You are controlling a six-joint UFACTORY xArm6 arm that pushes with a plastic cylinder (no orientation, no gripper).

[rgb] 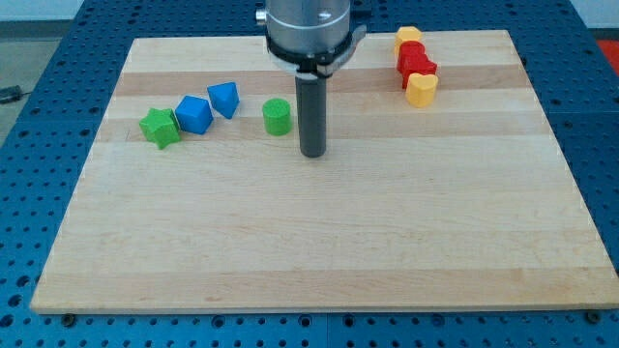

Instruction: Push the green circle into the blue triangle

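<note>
The green circle (277,116) sits on the wooden board (319,232) in the upper middle-left. The blue triangle (224,99) lies a short way to its left and slightly higher. My tip (311,153) is just to the right of the green circle and slightly below it, a small gap apart. The rod hangs from the arm's grey end at the view's top.
A blue cube-like block (194,114) touches the triangle's lower left, and a green star (160,127) sits left of that. At the upper right, a yellow block (408,37), two red blocks (416,61) and a yellow heart (421,89) form a cluster.
</note>
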